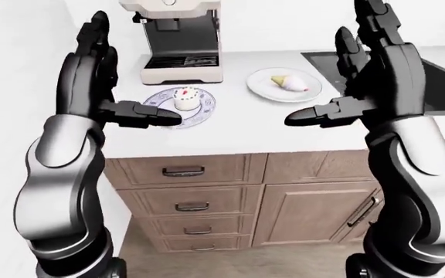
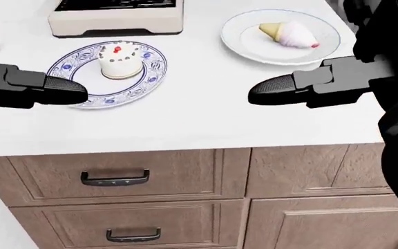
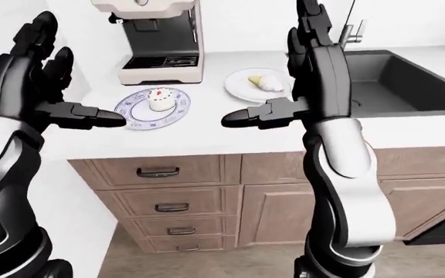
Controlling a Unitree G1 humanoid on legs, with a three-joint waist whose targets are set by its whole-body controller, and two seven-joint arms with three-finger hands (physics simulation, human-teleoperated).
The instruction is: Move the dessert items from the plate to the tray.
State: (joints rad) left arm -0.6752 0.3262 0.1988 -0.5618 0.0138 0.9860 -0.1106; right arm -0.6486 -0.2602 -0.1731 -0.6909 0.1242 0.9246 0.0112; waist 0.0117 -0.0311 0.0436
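Small white round cake with a red cherry point(image 2: 120, 59) sits on the blue-patterned plate point(image 2: 75, 91), upper left of head view, just right of left hand point(image 2: 19, 85). Both hands' fingers spread apart, empty; right hand point(image 2: 309, 85) farther.

Both arms raised with forearms upright, left hand point(image 1: 91, 69) and right hand point(image 1: 373, 63) open, fingers point(image 1: 99, 26) pointing up, thumbs pointing inward, holding nothing.

cake point(image 2: 120, 59) on left plate point(image 2: 67, 65), cone point(image 2: 289, 33) right
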